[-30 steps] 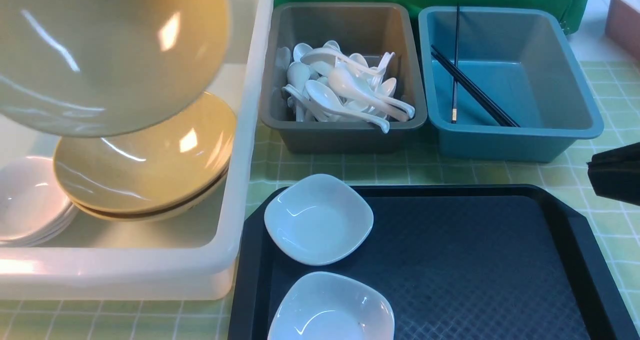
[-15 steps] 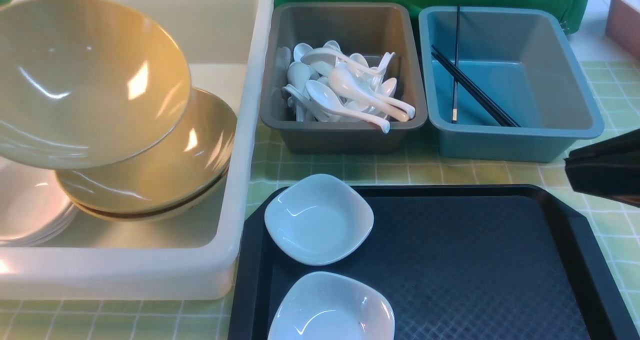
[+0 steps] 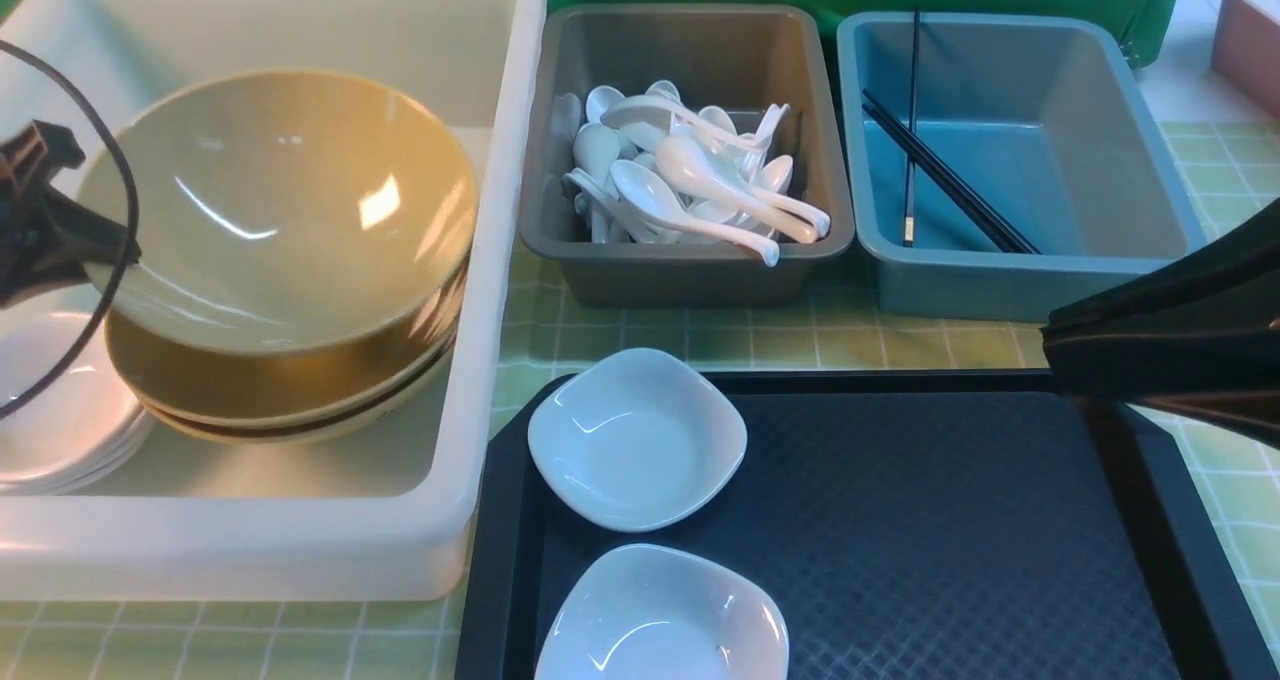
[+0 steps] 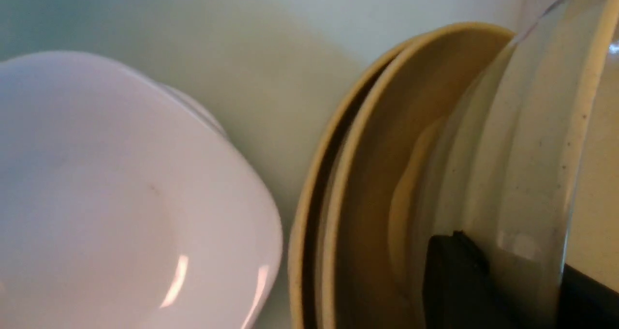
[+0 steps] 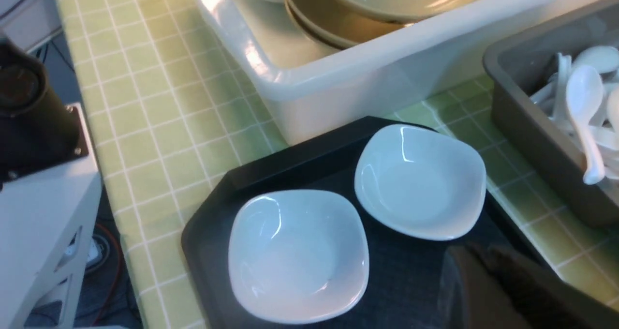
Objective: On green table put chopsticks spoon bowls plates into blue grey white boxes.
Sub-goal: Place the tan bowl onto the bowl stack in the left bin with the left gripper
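Observation:
In the front view the white box (image 3: pixel 480 290) on the left holds a stack of tan bowls. The top bowl (image 3: pixel 280 210) rests tilted on that stack, and my left gripper (image 3: pixel 105 250) is shut on its left rim. In the left wrist view the rim (image 4: pixel 541 140) passes between the gripper's (image 4: pixel 517 276) dark fingers. White plates (image 3: pixel 55 430) are stacked beside the bowls. Two more plates (image 3: pixel 637 438) (image 3: pixel 660 620) lie on the black tray. My right gripper (image 3: pixel 1060 350) (image 5: pixel 476 263) hovers shut and empty over the tray's right side. Several spoons (image 3: pixel 690 185) fill the grey box (image 3: pixel 690 270). Chopsticks (image 3: pixel 940 180) lie in the blue box (image 3: pixel 1030 280).
The black tray (image 3: pixel 900 520) lies on the green table (image 3: pixel 780 335) in front of the grey and blue boxes. A pinkish tub (image 3: pixel 1245 40) stands at the far right back. A dark cable (image 3: pixel 120 180) loops over the white box's left side.
The left gripper has lowered the tan bowl from high at the left onto the stack in the white box. The right gripper has moved left, further into view over the tray.

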You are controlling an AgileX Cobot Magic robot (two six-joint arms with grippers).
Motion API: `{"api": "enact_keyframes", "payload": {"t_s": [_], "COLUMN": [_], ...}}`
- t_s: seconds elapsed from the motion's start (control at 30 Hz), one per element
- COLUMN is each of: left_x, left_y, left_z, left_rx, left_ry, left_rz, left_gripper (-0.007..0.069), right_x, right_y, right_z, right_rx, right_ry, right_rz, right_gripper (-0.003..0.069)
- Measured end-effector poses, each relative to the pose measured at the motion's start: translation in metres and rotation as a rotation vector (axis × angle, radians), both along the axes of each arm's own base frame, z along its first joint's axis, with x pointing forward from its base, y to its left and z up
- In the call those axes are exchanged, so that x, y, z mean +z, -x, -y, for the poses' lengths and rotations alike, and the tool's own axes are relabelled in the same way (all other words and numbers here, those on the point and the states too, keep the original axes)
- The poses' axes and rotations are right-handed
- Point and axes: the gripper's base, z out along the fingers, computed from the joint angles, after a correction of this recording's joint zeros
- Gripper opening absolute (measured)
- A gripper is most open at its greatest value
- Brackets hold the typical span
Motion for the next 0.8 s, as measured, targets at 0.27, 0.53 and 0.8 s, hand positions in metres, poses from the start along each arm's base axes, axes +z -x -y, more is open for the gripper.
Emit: {"api": "enact_keyframes", "payload": {"t_s": [0.27,0.53,0.8], "left_x": [-0.004,0.001,0.038], "left_y": [0.003,0.004,-0.001], "left_z": [-0.001,-0.001,-0.021], "left_rx": [0.02,-0.007,0.033], "left_ry": [-0.007,-0.017,-0.213], "left_rz": [-0.059,-0.074,-0.122], "left_gripper": [0.0238,0.0585,0.0662], "right_x": [0.0,-0.001,-0.002], "right_y": [0.0,0.001,0.003], "right_z": [0.0,0.0,0.0], "right_rx": [0.003,0.013,0.031], "right_ry": [0.002,0.008,0.016], "right_rz": [0.001,-0.007,-0.027], "right_gripper": [0.0047,0.0047,0.005]}}
